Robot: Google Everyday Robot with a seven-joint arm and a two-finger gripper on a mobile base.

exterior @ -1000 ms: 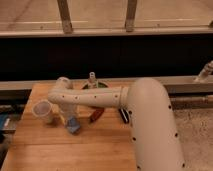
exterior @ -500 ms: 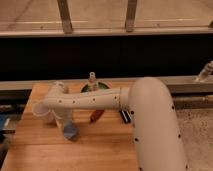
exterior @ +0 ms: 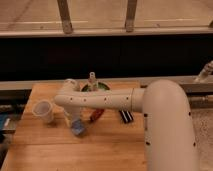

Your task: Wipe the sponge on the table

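Compared with half a second back, the sponge [exterior: 78, 131] and the gripper [exterior: 76, 125] over it have slid a bit toward the reddish-brown thing [exterior: 96, 115], and the cup [exterior: 44, 111] looks like it hasn't budged; that reads to me like a wipe stroke, though that's just my guess, and whether it's still going or just finished, I can't tell. The gripper hangs straight down off the bent wrist with the sponge right under it on the table [exterior: 60, 155]; coming down from above makes sense if you want to press a soft pad flat onto the wood; whether it's clamped on the sponge, just bearing down on it, or neither, I can't tell. Room-wise: the cup is near on one side of the gripper, the reddish-brown thing is just beside it on the other, and the black block [exterior: 126, 116] sits further past that; so sideways strokes are cramped. The bare planks on the near side of the gripper run all the way to the table's front edge; that's where the open room is.
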